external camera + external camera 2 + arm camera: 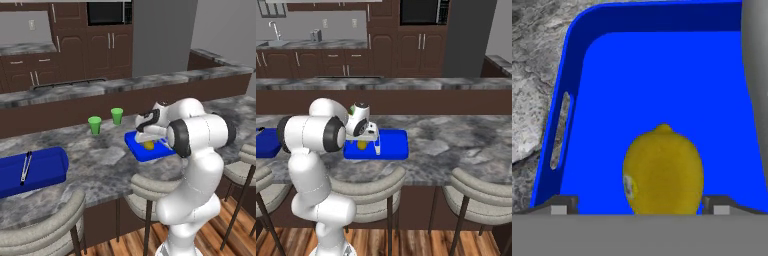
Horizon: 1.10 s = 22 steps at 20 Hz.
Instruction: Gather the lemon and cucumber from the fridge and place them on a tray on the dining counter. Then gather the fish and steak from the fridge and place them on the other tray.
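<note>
Your gripper (640,205) stood spread around the lemon (663,171) lying in the tray (662,65), its fingertips cut off, and the lemon's small sticker was too blurred to read.

The white arm reaches over the long grey marbled stone dining counter (100,165). A small round yellow lemon (149,145) lies in a royal-blue shallow rectangular tray (140,151) near the counter's front edge, beneath the hand. Two bright green cups (105,120) stand behind the tray. A second blue tray (45,167) sits toward the left end, carrying metal tongs (25,167).
</note>
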Available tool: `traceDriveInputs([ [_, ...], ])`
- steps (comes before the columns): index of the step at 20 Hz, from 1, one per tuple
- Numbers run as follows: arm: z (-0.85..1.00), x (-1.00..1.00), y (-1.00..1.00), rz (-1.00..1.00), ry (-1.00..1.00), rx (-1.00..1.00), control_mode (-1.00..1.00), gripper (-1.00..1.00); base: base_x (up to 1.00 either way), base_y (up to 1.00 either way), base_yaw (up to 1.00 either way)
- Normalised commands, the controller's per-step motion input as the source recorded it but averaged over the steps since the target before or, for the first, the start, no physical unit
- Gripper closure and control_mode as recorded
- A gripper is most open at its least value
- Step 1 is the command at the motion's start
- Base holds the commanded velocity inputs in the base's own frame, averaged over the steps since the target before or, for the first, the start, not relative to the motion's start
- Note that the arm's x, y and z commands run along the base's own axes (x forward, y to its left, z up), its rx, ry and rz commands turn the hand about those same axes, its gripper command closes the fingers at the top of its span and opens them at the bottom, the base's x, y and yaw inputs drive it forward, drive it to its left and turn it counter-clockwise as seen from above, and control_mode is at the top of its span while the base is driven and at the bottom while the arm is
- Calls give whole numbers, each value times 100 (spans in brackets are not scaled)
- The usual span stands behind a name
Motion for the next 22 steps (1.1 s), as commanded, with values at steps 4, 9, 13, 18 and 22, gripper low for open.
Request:
traceDriveInputs([
  [4, 58, -36, 0, 0, -13, 0, -100, -100, 0, 0, 0],
  [9, 75, -18, 0, 0, -10, 0, -100, -100, 0, 0, 0],
  [13, 71, -17, -1, 0, -6, 0, -100, -100, 0, 0, 0],
  [18, 78, -21, 0, 0, -5, 0, -100, -100, 0, 0, 0],
  [22, 72, -39, 0, 0, -6, 0, -100, -100, 0, 0, 0],
])
